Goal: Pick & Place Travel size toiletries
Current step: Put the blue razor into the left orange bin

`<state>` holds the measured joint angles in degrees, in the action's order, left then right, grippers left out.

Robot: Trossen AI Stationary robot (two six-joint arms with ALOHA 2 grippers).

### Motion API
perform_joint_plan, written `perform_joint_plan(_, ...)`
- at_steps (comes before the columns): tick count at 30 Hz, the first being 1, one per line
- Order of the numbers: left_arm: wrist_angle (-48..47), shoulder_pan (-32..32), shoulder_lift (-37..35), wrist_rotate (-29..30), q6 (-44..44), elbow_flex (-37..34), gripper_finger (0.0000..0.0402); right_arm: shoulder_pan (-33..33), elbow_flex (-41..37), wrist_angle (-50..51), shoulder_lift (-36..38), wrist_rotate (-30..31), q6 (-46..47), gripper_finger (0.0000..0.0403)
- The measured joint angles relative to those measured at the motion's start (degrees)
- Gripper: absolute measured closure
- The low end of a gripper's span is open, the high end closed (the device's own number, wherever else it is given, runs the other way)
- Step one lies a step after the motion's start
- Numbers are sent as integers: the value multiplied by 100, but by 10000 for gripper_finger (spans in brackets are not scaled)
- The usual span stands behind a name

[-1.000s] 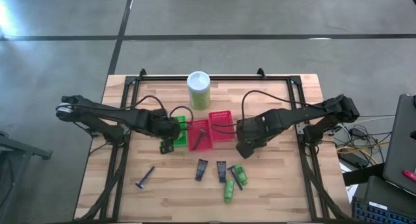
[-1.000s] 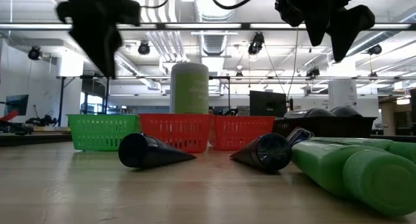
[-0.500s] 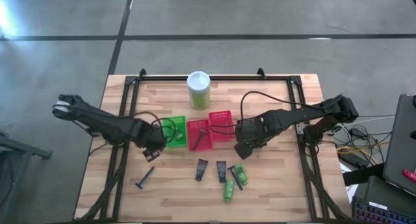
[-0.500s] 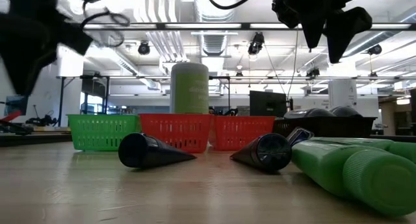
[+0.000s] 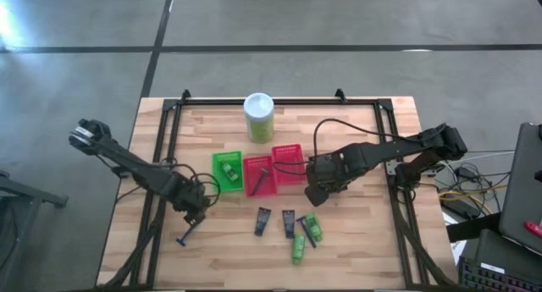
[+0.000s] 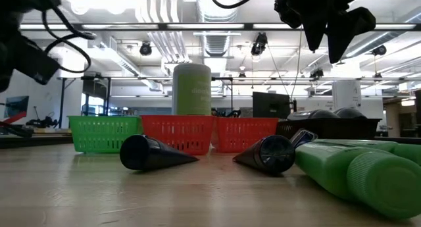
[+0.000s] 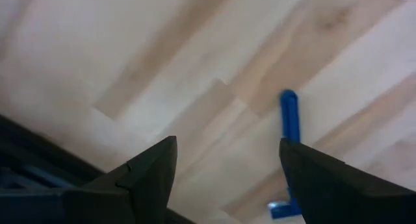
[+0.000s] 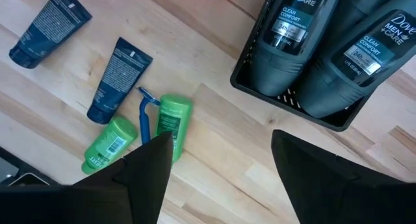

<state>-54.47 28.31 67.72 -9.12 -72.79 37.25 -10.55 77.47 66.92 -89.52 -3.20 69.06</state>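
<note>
In the high view, at the left of the frame, the left gripper hangs low over the pale wooden slatted table, just above a thin blue-handled razor that lies alone at lower left; its fingers stand spread wide with nothing between them, and the razor shows beyond them in the left wrist view, so the arm looks placed to come down on that razor next. Moving right, a small green mesh basket holding a green item sits beside two red mesh baskets, the nearer one holding a dark stick-like item; each basket seems kept for one kind of toiletry. Behind them, at upper centre, stands a tall pale-green canister with a white lid. Below the baskets, at lower centre, the loose toiletries wait: two black flat tubes, two bright green mini tubes and a second razor lying between the green tubes. To the right, the right gripper hovers above a dark mesh basket packed with dark grey oval bottles; its fingers are parted and hold nothing, which fits a bottle just set there.
</note>
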Motion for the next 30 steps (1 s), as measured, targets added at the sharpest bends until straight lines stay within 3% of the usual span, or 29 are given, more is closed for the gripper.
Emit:
perform_joint_plan(14, 756, 1094, 127, -126, -1025, 25, 126, 4, 0, 11, 0, 34, -22, 160)
perform_joint_plan(18, 837, 1370, 186, -179, -1351, -15, 126, 4, 0, 11, 0, 39, -53, 150)
perform_joint_plan(24, 1804, 1558, 421, -138, -1565, -17, 126, 9, 0, 11, 0, 42, -173, 130)
perform_joint_plan(30, 1807, 1691, 864, -198, -1773, -16, 128, 9, 0, 11, 0, 39, -173, 112)
